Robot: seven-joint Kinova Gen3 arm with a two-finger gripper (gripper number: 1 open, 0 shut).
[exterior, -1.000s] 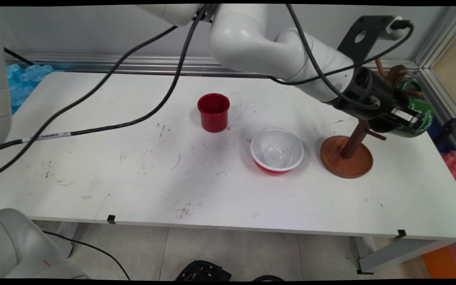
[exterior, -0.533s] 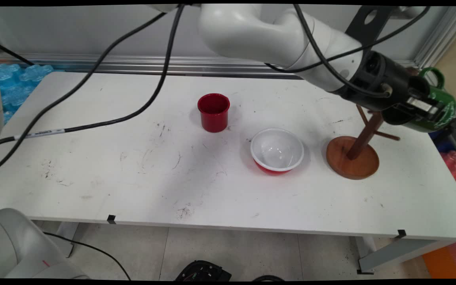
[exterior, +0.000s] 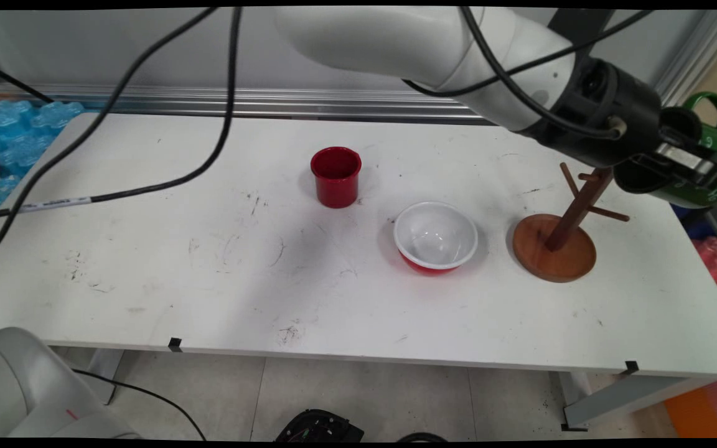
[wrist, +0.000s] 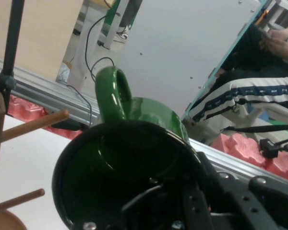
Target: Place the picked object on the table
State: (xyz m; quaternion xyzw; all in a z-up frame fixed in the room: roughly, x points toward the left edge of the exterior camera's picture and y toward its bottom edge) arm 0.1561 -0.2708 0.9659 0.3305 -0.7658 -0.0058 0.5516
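My gripper is shut on the rim of a glossy green mug and holds it in the air past the table's right end, handle upward. The mug hangs just right of and above a wooden mug tree, apart from its pegs. In the hand view the green mug fills the middle with its dark opening toward the camera. My gripper clamps its wall at the lower right. The tree's post and pegs show at the left edge.
A bowl, white inside and red outside, sits left of the tree's round base. A red cup stands upright further back and left. Black cables hang over the table's left half. An aluminium frame rises at the right.
The arm has carried the green mug up and to the right, off the mug tree. The tree slid slightly to the right and now stands free of the mug.
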